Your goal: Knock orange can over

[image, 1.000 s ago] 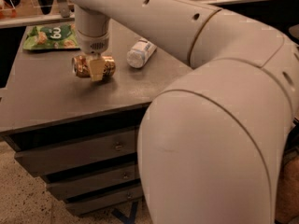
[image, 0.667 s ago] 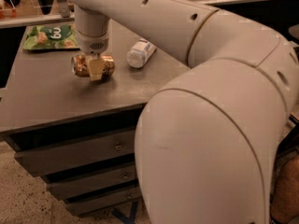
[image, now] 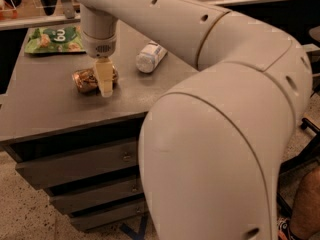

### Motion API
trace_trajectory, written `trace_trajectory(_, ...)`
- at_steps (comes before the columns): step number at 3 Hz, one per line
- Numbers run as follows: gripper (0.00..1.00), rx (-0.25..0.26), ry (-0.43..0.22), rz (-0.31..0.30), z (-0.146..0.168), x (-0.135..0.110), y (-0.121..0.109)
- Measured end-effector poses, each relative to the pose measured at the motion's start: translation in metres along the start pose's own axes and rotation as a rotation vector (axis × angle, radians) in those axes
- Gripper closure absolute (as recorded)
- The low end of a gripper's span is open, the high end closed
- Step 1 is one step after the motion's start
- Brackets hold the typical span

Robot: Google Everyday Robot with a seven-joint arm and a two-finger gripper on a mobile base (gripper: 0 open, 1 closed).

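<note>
The orange can (image: 86, 80) lies on its side on the grey table top (image: 45, 109), left of centre, with its silver end facing left. My gripper (image: 105, 86) hangs straight down from the pale wrist and sits right at the can's right end, covering part of it. I cannot tell whether it touches the can.
A clear plastic bottle with a white label (image: 150, 57) lies on its side to the right of the can. A green snack bag (image: 54, 38) lies at the far left corner. The table has drawers (image: 75, 164) below. My large arm fills the right half of the view.
The can and the gripper tip sit slightly lower in the view, nearer the table's front edge. The can lies on its side throughout. The bottle and bag have not moved.
</note>
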State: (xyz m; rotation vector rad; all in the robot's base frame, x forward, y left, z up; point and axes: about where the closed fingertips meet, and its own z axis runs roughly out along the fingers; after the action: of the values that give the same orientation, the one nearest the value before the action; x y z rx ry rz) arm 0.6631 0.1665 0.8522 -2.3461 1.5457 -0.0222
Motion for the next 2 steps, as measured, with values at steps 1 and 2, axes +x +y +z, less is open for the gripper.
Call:
trace_trajectory(1,0.00,0.002,-0.004,0.007,0.0000,-0.0002,-0.0008)
trace_trajectory(2,0.00,0.026,-0.028,0.047,-0.0022,0.0018,-0.0024)
